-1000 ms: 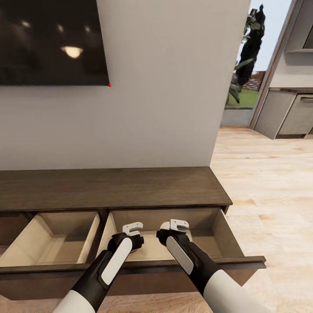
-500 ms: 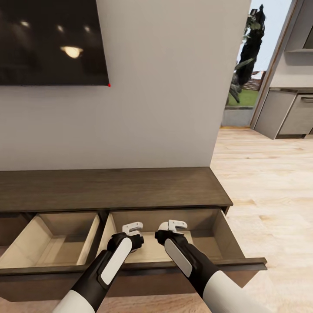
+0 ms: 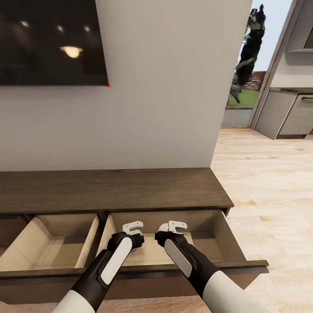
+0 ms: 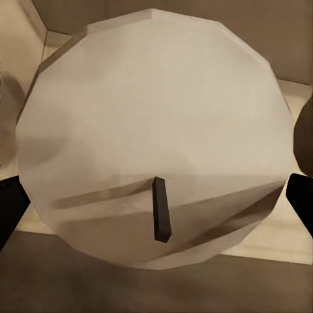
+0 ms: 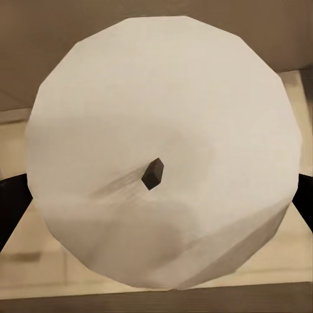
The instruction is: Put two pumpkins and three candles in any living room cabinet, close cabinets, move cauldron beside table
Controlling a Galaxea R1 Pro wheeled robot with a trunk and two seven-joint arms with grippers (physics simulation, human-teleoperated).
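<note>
With both claws over the open drawer (image 3: 204, 243), left claw (image 3: 132, 227) and right claw (image 3: 173, 226) each clamp 1 candle (image 4: 153, 137) (image 5: 163, 153); lower into the drawer, then release.

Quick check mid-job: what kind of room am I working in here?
Most likely a living room: a dark wall-mounted TV hangs above a long, low wood cabinet with open drawers, and grey kitchen cupboards show through the opening beyond.

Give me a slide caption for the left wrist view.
Left tool over the open cabinet drawer, gripping a candle seen from above, wick up.
</note>
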